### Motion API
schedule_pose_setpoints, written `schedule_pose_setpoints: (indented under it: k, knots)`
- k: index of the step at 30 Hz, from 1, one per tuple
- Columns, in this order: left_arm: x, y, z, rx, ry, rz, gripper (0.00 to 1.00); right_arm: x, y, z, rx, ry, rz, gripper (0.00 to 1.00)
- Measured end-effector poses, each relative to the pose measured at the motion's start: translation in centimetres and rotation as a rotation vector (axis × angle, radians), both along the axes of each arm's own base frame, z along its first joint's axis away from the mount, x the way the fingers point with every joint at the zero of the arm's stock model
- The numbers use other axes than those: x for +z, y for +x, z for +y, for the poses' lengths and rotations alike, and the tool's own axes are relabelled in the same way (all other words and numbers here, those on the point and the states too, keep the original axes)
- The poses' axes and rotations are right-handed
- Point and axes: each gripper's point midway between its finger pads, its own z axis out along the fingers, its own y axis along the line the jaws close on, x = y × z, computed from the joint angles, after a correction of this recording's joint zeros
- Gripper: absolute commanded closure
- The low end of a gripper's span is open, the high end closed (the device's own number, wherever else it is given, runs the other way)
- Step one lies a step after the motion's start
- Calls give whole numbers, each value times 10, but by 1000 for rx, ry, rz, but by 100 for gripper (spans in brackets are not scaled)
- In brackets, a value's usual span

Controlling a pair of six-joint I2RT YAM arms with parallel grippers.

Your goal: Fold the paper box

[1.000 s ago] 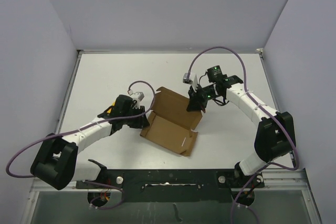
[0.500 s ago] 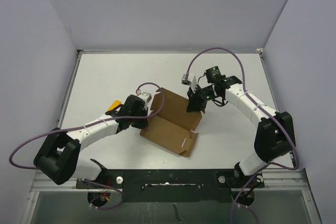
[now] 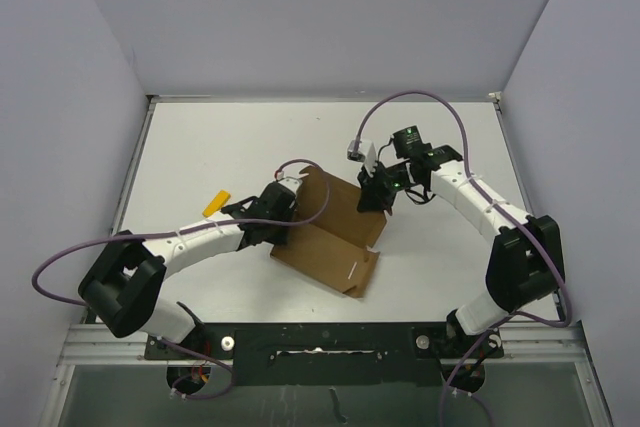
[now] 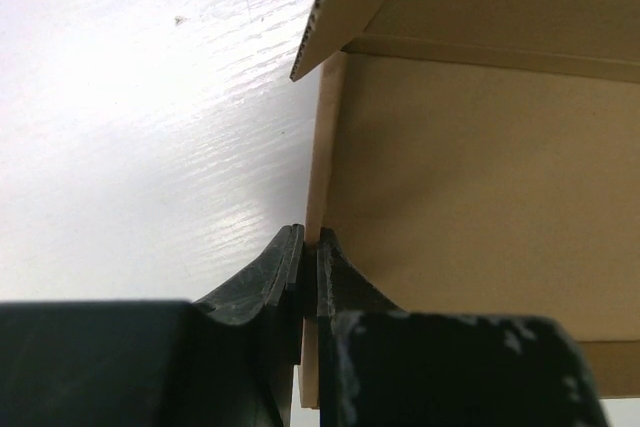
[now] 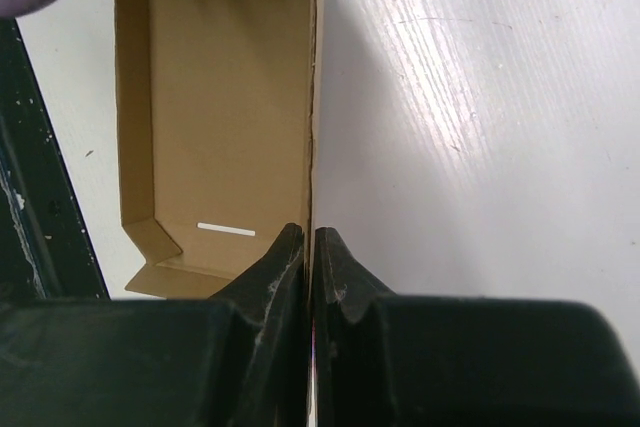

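Paper box (image 3: 322, 237): brown cardboard, partly folded, lying open on the desk (image 3: 200, 142) at the middle of the top view, between the two arms. Its floor panel is flat, and walls stand up along its left and upper-right edges.
Inside the box: a short white strip (image 5: 226, 230) lies on the inner floor, close to a folded corner flap at the lower left of the right wrist view.
Left gripper (image 4: 310, 242): closed down on the box's left wall, with the thin cardboard edge pinched between its fingertips. In the top view it sits at the box's left edge, centre-left of the frame.
Right gripper (image 5: 310, 239): closed on the upright wall at the box's upper-right edge. The cardboard edge runs straight up the frame from between its fingers.
Yellow piece (image 3: 216, 203): lies on the desk left of the left arm's wrist, well apart from the box.
Purple cable (image 3: 420, 97): arcs above the right arm in the upper right of the top view.
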Motion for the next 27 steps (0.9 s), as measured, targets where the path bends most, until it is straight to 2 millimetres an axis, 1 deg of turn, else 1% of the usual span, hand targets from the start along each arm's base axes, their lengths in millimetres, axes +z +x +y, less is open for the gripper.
schedule_pose_setpoints:
  k: [2,6,11,16,18,22,24,27]
  knots:
    - [1,1,-1,6,-7,-4,100,1,1,-2,-9,-7,-12,100]
    - [1,2,-4,8,-12,-6,100,3,1,-5,-20,-17,-30,100]
    - [6,9,-14,10,31,-33,100,12,-3,-7,-19,-10,-55,100]
    - [8,10,-20,14,58,-60,100,21,-9,-12,-21,-15,-81,100]
    - [8,11,-22,17,42,-60,100,21,-8,-14,-25,-23,-90,100]
    - [-2,13,-26,17,-67,-31,100,16,-4,-18,-38,-58,-103,100]
    - [-3,13,-27,13,-83,-21,100,14,-3,-18,-38,-68,-107,100]
    - [-4,12,-28,11,-89,-12,95,13,-1,-16,-36,-85,-122,100]
